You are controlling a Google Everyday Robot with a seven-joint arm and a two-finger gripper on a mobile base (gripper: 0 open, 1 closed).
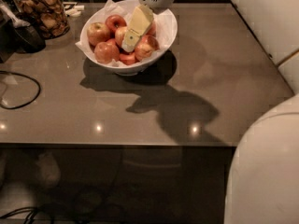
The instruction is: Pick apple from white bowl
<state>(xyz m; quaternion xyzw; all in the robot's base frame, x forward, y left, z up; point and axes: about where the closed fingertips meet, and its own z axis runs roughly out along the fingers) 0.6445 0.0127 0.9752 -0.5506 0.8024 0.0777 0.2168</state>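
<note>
The white bowl [163, 29] with crumpled paper lining stands at the back of the table and holds several red-and-yellow apples. My gripper [132, 34], pale yellow under a white wrist, reaches down from above over the middle of the bowl. Its tip is above the apples, between a red streaked apple [147, 48] on its right and another apple [120, 33] partly hidden behind it. A larger yellowish-red apple [96, 31] sits at the bowl's left, apart from the gripper.
A glass jar of brown snacks [42, 10] stands at the back left beside a dark object [25, 36]. A black cable [21, 90] loops on the left of the grey table [140, 111]. The robot's white body [266, 167] fills the right.
</note>
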